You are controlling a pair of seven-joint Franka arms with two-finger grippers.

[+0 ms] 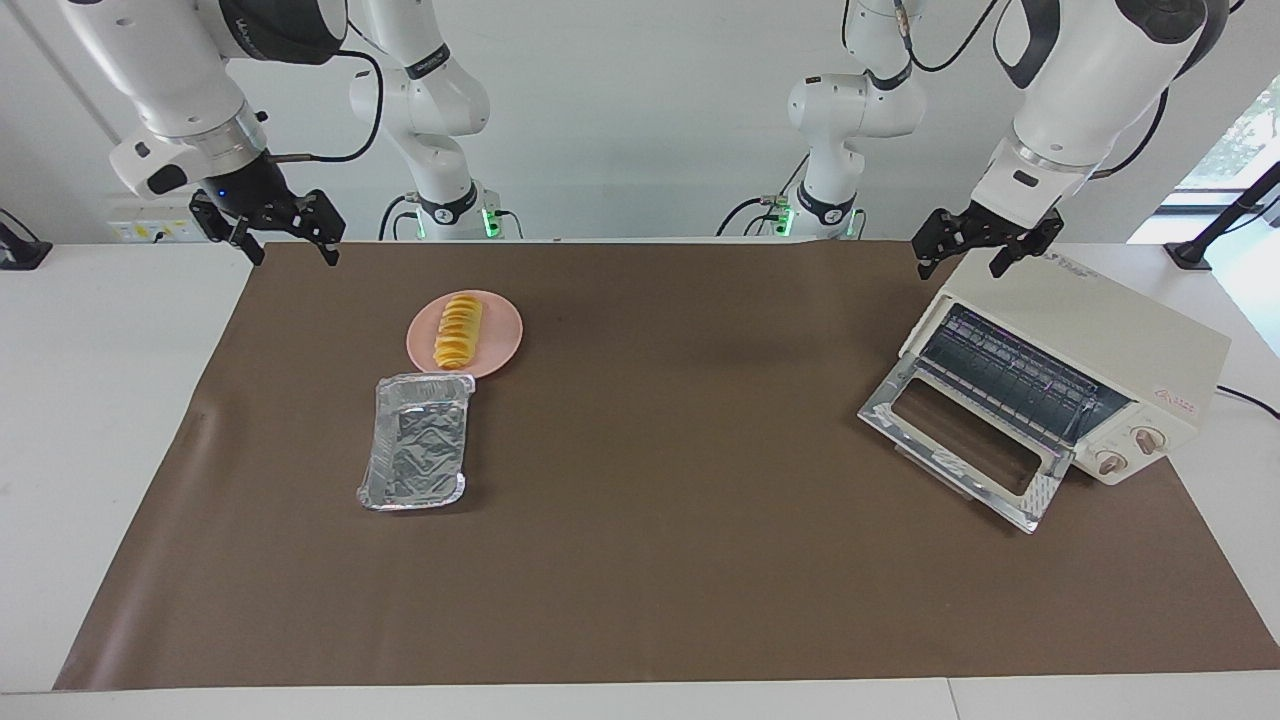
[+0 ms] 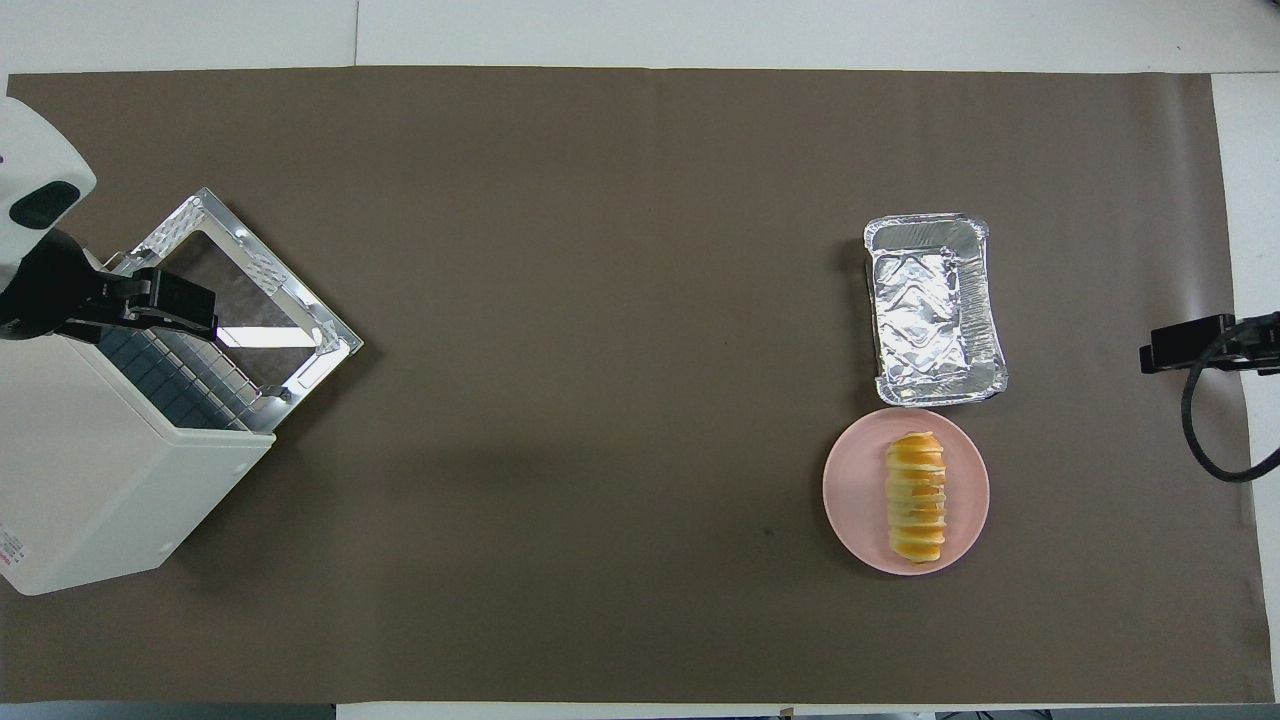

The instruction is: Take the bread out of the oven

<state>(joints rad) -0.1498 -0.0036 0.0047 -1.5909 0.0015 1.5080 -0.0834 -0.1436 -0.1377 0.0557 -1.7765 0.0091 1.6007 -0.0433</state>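
Note:
The bread lies on a round pink plate toward the right arm's end of the table; it also shows in the overhead view. The oven stands at the left arm's end with its glass door dropped open. Only the dark wire rack shows inside. My left gripper hangs open and empty over the oven's top by the opening, and shows in the overhead view. My right gripper hangs open and empty over the mat's edge near its base, apart from the plate.
A crinkled silver foil tray sits on the brown mat beside the plate, farther from the robots. The tray and the plate also show in the overhead view. The oven sits angled on the mat's corner.

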